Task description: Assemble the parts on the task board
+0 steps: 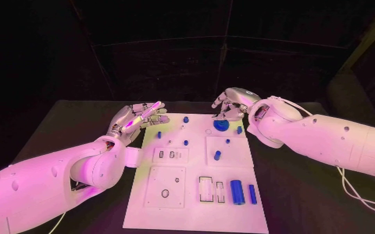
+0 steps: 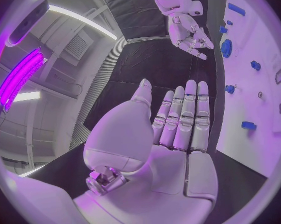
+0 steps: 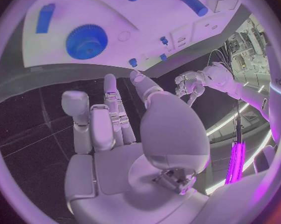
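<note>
1. My left hand (image 1: 139, 116) hovers just off the left edge of the task board (image 1: 176, 201), near its far end. Its fingers (image 2: 185, 115) are straight, side by side and empty; the wrist view shows a bare palm.

2. My right hand (image 1: 233, 104) hovers over the far end of the board. Its fingers (image 3: 113, 115) are partly curled, with nothing between them.

3. The blue gear (image 1: 222, 126) lies flat on the board just below my right fingertips, apart from them. I judge it the nearest part to that hand, which would explain the hand's position above it.

4. Small blue pegs (image 1: 159, 134) stand on the board just beyond my left fingertips. A further short peg (image 1: 217, 155) sits in a square plate nearer mid-board, on the board's right half.

5. Two blue cylinders (image 1: 237, 192) lie side by side at the near right of the board, well behind my right fingers, beside an empty slotted recess (image 1: 205, 188). I judge they are staged there awaiting insertion.

6. Assessment: both hands are free and poised, so assembly appears early or between picks. The gear lies flat, so lifting it will probably call for fingers closing on its rim.
</note>
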Controlling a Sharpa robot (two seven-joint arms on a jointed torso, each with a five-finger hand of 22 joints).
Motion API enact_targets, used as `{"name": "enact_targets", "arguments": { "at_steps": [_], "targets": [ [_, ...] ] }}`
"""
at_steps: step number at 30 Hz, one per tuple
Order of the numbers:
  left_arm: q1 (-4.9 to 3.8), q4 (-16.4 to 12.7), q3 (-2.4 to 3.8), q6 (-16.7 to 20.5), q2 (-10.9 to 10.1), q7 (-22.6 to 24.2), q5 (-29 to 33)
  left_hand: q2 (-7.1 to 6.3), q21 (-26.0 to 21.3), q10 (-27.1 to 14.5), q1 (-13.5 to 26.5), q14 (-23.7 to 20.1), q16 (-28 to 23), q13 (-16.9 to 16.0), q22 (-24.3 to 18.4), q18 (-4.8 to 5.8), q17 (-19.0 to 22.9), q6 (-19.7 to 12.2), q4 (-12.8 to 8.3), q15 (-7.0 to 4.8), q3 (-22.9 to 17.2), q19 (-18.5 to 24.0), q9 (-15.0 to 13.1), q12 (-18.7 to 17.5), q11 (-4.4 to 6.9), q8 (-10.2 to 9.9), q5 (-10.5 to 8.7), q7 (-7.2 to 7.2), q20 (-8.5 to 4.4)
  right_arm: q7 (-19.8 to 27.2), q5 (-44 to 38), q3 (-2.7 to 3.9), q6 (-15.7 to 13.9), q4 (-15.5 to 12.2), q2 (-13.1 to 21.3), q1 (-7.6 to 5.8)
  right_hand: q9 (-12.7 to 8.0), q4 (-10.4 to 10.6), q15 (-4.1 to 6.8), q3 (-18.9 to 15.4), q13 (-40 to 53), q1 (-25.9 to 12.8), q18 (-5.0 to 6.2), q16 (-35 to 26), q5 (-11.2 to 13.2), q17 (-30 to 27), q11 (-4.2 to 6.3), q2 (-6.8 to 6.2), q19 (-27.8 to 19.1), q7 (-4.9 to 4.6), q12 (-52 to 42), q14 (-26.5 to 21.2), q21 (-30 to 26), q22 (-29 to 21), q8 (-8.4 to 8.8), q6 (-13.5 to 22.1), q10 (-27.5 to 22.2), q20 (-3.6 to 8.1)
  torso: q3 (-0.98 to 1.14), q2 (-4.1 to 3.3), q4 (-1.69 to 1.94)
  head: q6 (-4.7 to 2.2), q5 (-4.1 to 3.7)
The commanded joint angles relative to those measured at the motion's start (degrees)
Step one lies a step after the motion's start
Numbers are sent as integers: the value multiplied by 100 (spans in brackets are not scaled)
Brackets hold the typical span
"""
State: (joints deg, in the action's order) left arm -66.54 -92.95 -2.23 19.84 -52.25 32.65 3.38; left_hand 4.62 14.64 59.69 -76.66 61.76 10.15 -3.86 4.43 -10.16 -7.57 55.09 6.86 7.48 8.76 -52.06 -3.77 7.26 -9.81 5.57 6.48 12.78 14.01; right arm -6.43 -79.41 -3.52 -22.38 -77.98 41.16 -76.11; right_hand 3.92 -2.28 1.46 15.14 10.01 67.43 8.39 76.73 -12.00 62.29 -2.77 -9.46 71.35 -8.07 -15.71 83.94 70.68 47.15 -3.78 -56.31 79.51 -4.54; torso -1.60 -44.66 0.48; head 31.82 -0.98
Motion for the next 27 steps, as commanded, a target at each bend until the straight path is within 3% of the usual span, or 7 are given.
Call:
{"name": "enact_targets", "arguments": {
  "at_steps": [1,3,5,8,12,14,27],
  "targets": [
    [-12,9,4,-71,-6,32,0,55,-31,28,2,42,-35,-7,-6,-47,-5,49,-9,-8,21,-36,-9,-4,7,9,-14,-7,-4,-248,537,16,180,-84,134,-10,7,217,71,-380,392,-78,-106,134,-138,205,52,-8,119,68,-454,237,122,205,-44,44,197,48,11,36,-39,-8,-25],
    [-13,14,4,-78,-1,35,0,55,-31,28,2,42,-35,-7,-6,-47,-5,49,-9,-8,21,-36,-9,-4,7,9,-14,-7,-4,-317,554,20,288,-68,181,-10,27,507,64,-1014,1656,312,-107,274,-238,375,38,164,189,82,-1603,242,250,395,-139,111,-378,97,14,38,-50,-9,-35],
    [-13,20,4,-86,7,35,1,55,-31,28,2,42,-35,-7,-6,-47,-5,49,-9,-8,21,-36,-9,-4,7,9,-14,-7,-4,-389,525,22,401,-47,202,-9,21,732,61,-1322,2944,412,-169,330,-216,447,-2,239,250,70,-2833,245,344,556,-177,204,-379,41,21,32,-47,-2,-34],
    [-13,35,4,-96,20,32,1,58,-31,35,2,47,-37,-7,-7,-47,-6,54,-10,-10,22,-40,-9,-5,9,10,-14,-8,-6,-499,478,24,592,8,181,-9,14,851,29,-1467,3893,545,-190,368,-212,502,6,302,329,29,-3699,250,448,764,-201,282,-310,36,31,20,-30,-3,-52],
    [-13,61,4,-117,36,22,1,60,-31,39,2,50,-38,-6,-7,-46,-7,58,-10,-11,23,-43,-9,-5,10,10,-14,-9,-7,-605,372,24,826,158,66,-8,16,1095,-5,-1744,4877,741,-215,379,-205,472,-31,347,349,-24,-4598,236,529,893,-279,398,-277,-16,8,23,-14,16,-67],
    [-13,77,4,-140,45,10,1,60,-31,39,2,50,-39,-6,-7,-46,-7,58,-10,-11,23,-43,-9,-6,10,9,-14,-9,-7,-625,279,23,911,244,-11,-7,16,1165,-20,-1813,5152,798,-220,384,-193,469,-43,369,356,-32,-4857,234,555,936,-308,429,-223,-25,10,16,-12,20,-63],
    [-13,132,4,-187,81,-15,1,61,-34,33,2,49,-45,-3,-9,-45,-7,52,-12,-10,27,-46,-6,-15,6,3,-14,-3,-8,-695,-133,20,1382,460,-242,0,15,1087,-57,-1945,6298,1213,-243,420,-245,478,-87,484,387,-73,-5929,232,657,1099,-415,549,121,-65,6,24,-33,84,-32]
  ]
}}
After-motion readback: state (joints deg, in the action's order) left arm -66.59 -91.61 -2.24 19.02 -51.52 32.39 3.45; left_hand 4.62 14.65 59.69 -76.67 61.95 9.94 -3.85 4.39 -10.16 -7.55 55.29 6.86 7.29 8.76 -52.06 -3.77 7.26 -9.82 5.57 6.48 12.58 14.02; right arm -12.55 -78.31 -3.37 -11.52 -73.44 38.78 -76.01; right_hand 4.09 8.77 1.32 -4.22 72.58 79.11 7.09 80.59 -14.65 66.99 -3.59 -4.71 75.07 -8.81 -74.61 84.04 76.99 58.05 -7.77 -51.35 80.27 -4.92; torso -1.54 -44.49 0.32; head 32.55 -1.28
